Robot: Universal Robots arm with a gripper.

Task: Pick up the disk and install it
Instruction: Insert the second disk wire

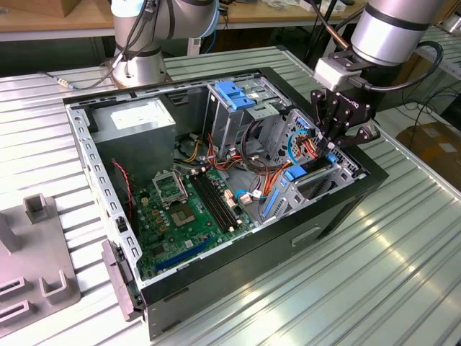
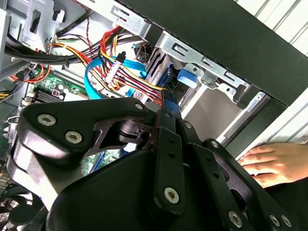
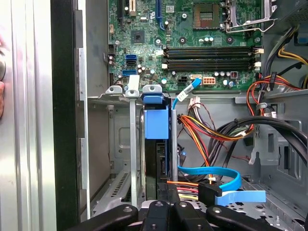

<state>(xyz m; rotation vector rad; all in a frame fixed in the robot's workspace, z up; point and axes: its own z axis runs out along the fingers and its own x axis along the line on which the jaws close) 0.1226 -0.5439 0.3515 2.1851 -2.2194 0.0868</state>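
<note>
Blue-framed dark disk [image 3: 156, 144] standing on edge in bay slot, gripper [image 1: 338, 140] jaws closed beside it

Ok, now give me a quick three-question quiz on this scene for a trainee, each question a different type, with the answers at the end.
1. True or false: a side panel covers the computer case.
2. In the exterior view, the gripper is at: A, the motherboard; B, the drive bay at the exterior view's right; C, the grey fixture on the table.
3. In the first wrist view, what colour is the carrier frame of the disk?

Key: 1 false, the case is open. 2 B. 3 blue.
</note>
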